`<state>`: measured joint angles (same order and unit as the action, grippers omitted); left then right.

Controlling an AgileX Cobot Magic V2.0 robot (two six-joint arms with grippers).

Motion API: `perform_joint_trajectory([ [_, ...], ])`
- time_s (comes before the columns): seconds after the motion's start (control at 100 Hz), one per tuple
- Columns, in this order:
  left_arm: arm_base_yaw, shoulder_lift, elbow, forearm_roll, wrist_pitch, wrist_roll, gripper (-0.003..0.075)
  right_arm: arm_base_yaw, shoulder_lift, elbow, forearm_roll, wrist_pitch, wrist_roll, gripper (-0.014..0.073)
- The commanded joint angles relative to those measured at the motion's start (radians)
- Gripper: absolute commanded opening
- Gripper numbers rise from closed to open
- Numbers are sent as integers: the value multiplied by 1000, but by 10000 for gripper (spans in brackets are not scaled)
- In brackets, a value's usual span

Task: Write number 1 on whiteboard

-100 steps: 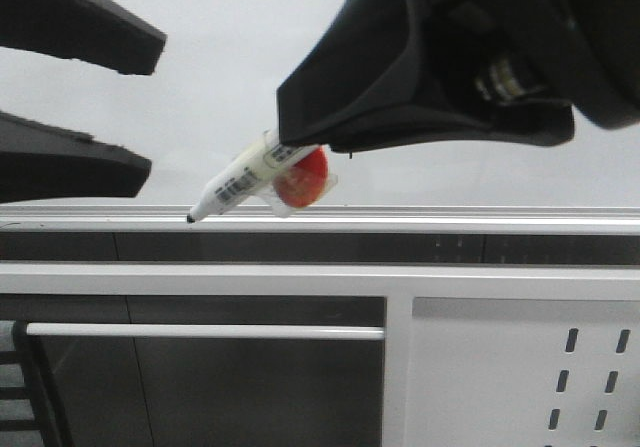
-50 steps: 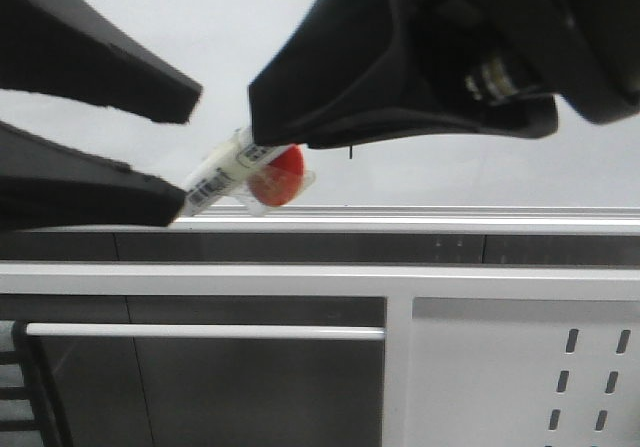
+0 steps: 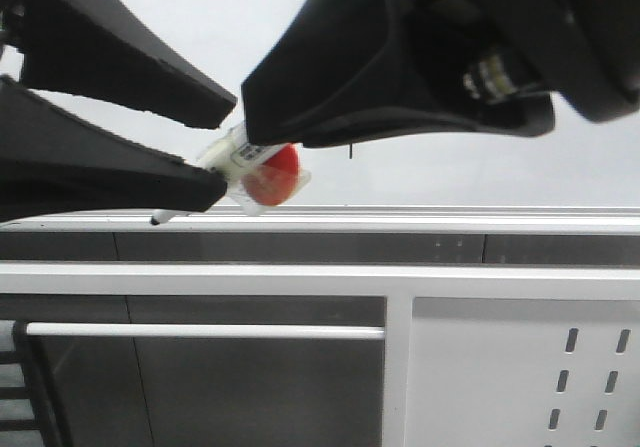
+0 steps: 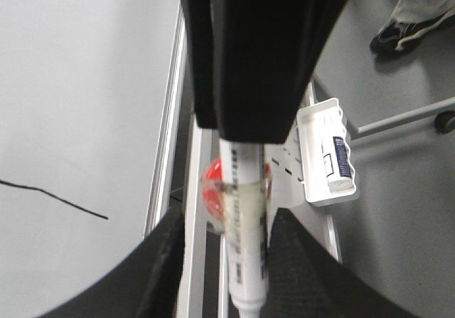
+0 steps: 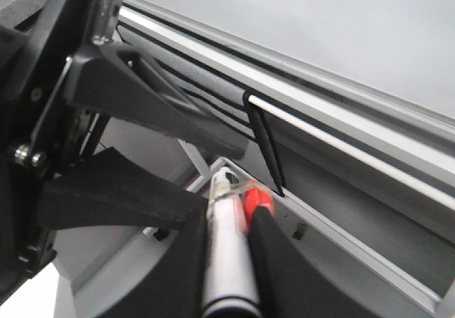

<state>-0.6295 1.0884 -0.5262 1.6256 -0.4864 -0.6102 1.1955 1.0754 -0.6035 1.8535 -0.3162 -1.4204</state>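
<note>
Since a second ago the left gripper point(image 3: 215, 152) has slid in from the left, and its spread jaws now sit on both sides of the marker pen point(image 3: 228, 165). The right gripper point(image 5: 229, 257) is clamped on the pen's back end, by the red ball point(image 3: 272, 180). The pen slants down and left, tip just above the whiteboard's point(image 3: 420, 172) silver rail point(image 3: 450, 214). A black number 1 point(image 4: 53, 198) is already drawn on the board beside that rail. I think a hand-over comes next.
</note>
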Motion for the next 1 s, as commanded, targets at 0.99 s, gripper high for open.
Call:
perform_joint_trajectory([
  [0.99,-7,17,-38,-40,41,-58,251,3,-61,-45,-35,-25,-14,-50],
])
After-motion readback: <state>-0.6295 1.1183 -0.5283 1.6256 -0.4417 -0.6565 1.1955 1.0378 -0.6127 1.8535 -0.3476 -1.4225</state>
